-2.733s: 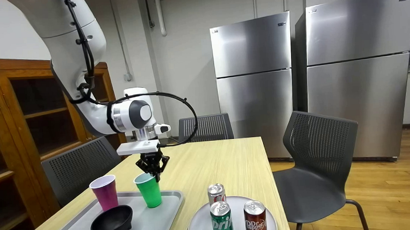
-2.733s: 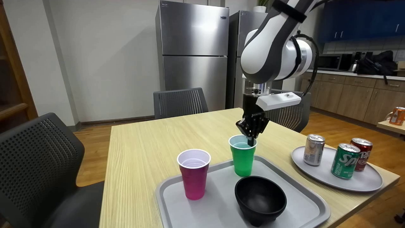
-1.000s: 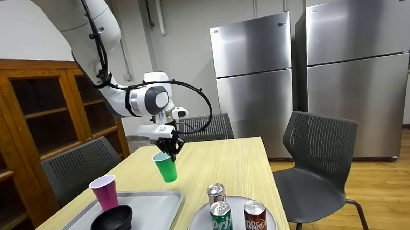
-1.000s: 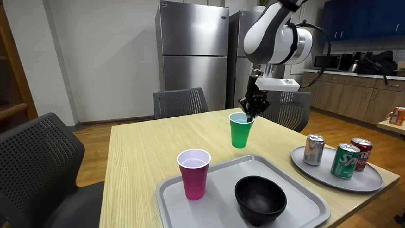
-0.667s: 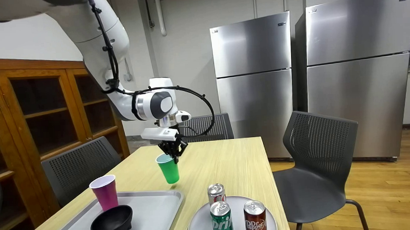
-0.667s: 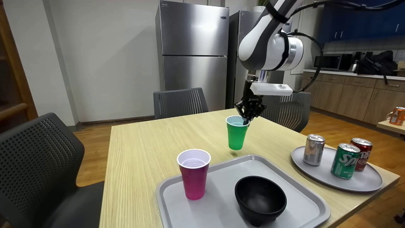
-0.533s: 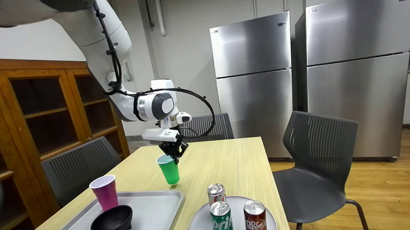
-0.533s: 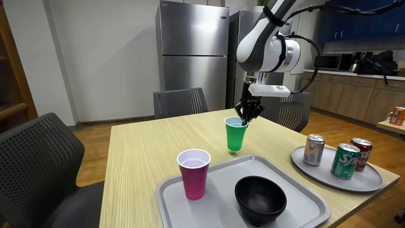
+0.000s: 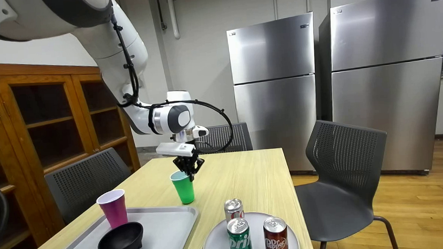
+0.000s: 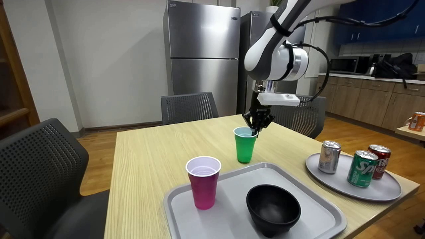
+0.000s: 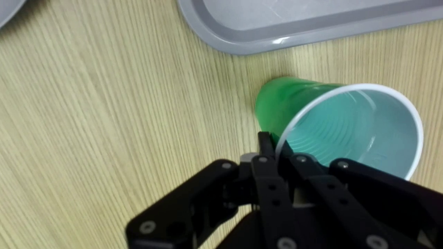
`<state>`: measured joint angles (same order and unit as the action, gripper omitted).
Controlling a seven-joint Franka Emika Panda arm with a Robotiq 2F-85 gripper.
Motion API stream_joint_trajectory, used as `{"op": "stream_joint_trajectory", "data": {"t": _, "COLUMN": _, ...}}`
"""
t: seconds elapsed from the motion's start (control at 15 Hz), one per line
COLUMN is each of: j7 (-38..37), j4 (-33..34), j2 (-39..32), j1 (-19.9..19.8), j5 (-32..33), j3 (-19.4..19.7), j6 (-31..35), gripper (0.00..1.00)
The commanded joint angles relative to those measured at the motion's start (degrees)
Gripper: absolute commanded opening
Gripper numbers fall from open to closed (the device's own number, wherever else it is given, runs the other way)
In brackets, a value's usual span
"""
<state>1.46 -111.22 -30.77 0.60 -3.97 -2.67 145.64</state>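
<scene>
Vividly green cup (image 10: 245, 147), white-rimmed.

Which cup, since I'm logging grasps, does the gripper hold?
The green cup beside the gray tray: the gripper pinches its rim, while the magenta cup stands untouched on the tray.

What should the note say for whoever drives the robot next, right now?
The gripper is shut on the rim of the green cup.
That cup is about upright beside the tray; it touches the table.
The purple cup and black bowl sit on the tray; three cans stand on the plate.
Done: the green cup has come off the tray.
Left: it isn't let go yet.
</scene>
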Motion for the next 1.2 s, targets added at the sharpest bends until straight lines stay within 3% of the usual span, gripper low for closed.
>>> {"op": "stream_joint_trajectory", "data": {"t": 0.0, "j7": 3.97, "j4": 1.76, "j2": 0.06, "j1": -1.21, "j5": -0.66, "j3": -1.91, "j6": -4.16, "gripper": 0.37}}
{"op": "stream_joint_trajectory", "data": {"t": 0.53, "j7": 7.71, "j4": -2.05, "j2": 4.89, "j1": -0.74, "j5": 1.17, "j3": -1.45, "j6": -4.1, "gripper": 0.97}}
{"op": "stream_joint_trajectory", "data": {"t": 1.13, "j7": 7.06, "j4": -9.05, "j2": 12.94, "j1": -0.07, "j5": 3.99, "j3": 0.41, "j6": -5.11, "gripper": 1.0}}
